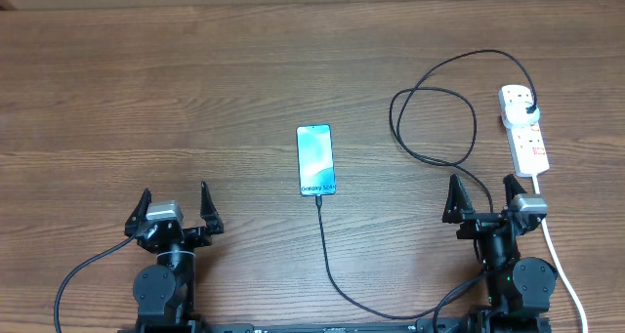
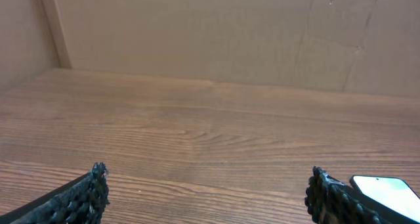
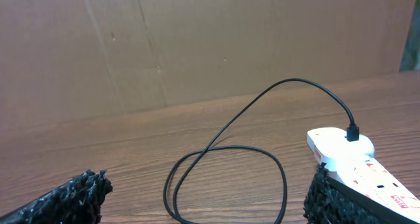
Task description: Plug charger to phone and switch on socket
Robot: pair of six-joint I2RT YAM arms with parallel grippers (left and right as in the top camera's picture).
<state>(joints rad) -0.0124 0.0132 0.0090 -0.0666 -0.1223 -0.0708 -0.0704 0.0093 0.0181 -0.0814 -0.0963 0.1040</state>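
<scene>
Blue phone (image 1: 314,160) aligned near-to-far, text end nearest

- Overhead, I see soft, even light across the table (image 1: 195,79), with only faint shadows beside the charger cable (image 1: 430,128).
- The phone (image 1: 314,160) screen glows bright without glare.
- In the left wrist view, the fingertips (image 2: 82,199) look dark and soft; the wood beyond them is sharper.

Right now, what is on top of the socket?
The charger's plug sits in the socket near its far end. Its pins are hidden inside. I cannot read the switches.
</scene>
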